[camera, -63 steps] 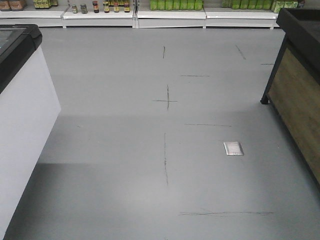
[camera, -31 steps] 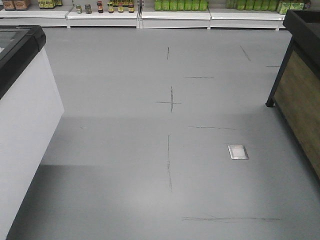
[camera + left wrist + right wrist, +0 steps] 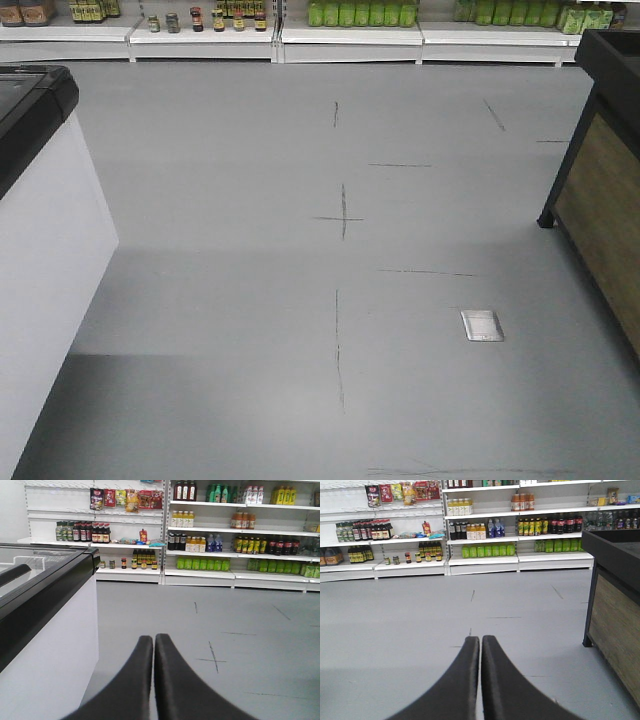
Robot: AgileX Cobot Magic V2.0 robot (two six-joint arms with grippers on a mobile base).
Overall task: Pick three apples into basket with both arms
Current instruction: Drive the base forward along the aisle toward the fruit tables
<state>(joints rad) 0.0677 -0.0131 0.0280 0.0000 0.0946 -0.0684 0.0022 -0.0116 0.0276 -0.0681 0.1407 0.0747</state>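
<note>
Floor plate [image 3: 481, 325] lower in frame than before.

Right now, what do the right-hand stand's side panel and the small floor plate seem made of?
Side panel: apparently wood or wood-look laminate, matte, streaky brown grain. Floor plate: probably brushed metal, pale silvery sheen against the matte grey floor.

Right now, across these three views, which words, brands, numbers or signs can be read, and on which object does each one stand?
No text is legible in any view.
Labels on bottles and jars on the white store shelves: too small and blurred.
Colourful hanging snack packets: print blurred.
Grey smooth floor: only dark line marks, no characters.
Small square metal floor plate: no text visible.
</note>
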